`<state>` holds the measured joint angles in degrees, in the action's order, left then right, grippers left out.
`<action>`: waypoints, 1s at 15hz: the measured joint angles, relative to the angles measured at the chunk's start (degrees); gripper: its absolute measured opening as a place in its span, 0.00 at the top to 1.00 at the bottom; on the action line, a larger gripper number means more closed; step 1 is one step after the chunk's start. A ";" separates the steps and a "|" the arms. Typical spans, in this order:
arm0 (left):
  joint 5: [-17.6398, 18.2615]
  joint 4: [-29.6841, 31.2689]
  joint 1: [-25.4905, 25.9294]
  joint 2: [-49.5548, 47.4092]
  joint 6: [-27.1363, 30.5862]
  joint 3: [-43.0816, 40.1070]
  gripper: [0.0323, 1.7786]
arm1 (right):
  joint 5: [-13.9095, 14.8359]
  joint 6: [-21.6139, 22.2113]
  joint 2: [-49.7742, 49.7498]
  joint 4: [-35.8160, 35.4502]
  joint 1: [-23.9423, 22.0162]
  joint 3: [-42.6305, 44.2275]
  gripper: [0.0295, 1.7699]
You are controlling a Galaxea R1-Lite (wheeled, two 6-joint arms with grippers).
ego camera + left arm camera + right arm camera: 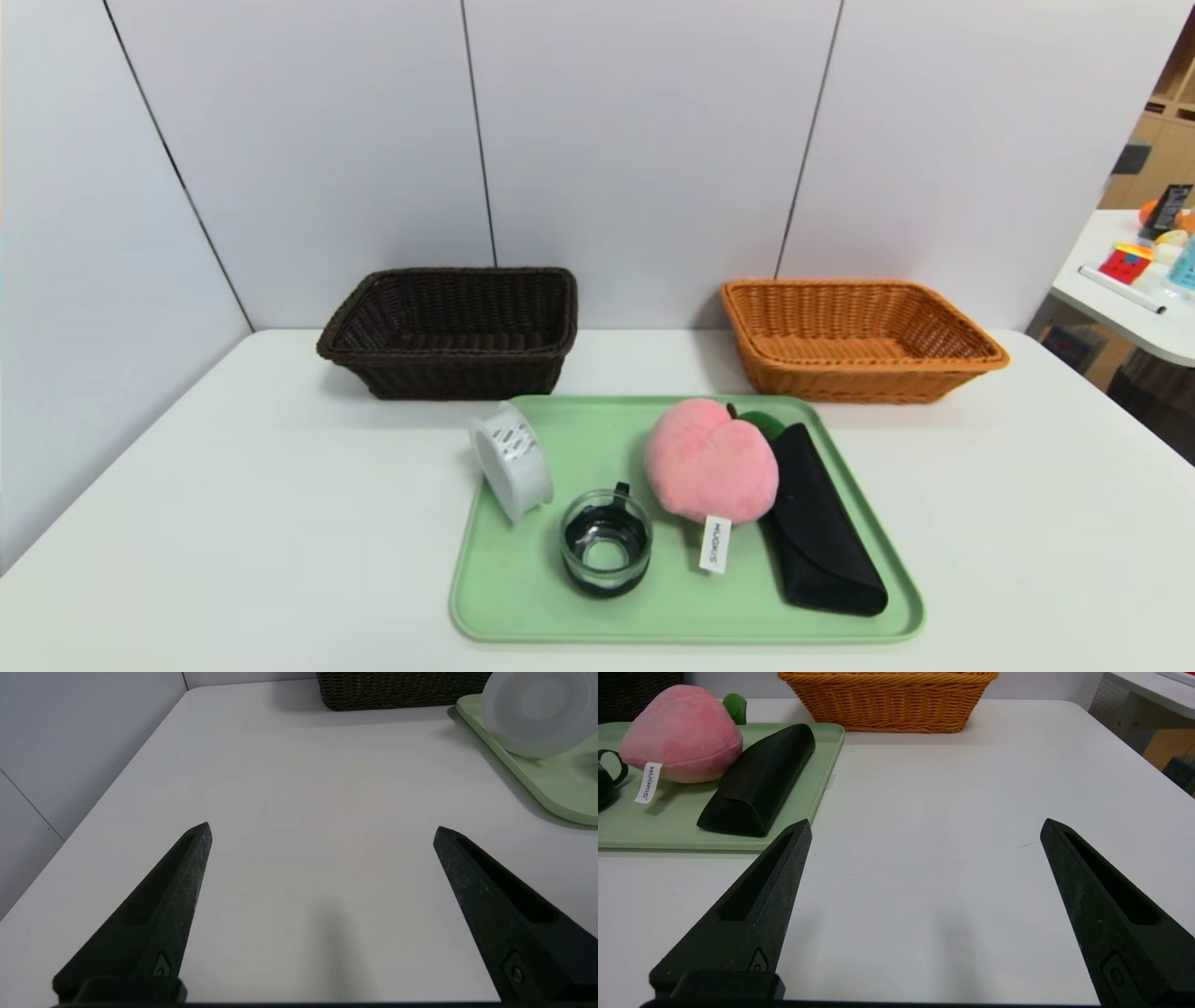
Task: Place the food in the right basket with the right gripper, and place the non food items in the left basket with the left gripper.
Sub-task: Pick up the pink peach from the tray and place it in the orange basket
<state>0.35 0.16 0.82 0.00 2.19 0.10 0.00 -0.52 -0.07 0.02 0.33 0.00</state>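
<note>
The plush peach (711, 462) sits on the green tray (686, 627), so the food is not yet sorted. Around it on the tray, the black eyeglass case (826, 532), the glass cup (607, 543) and the white ribbed disc (513, 462), tilted on the tray's edge, also await moving. Behind, the orange-tan wicker basket (864, 385) and dark brown wicker basket (457, 373) are empty. Over the counter (233, 523), left claw (322, 835) and right claw (927, 830) both stand wide apart, holding nothing; all sorting remains.
</note>
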 joint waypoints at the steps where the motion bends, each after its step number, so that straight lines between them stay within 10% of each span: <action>1: 0.00 0.00 0.00 0.00 0.04 0.00 0.05 | 0.00 -0.02 0.00 0.02 0.00 0.00 0.04; 15: -0.15 -0.09 0.02 0.00 -0.85 0.00 0.05 | -0.05 0.28 0.45 0.49 0.02 0.21 0.04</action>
<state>0.21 0.07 0.84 0.00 1.34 0.10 -0.05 -0.24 0.38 0.51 0.35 0.21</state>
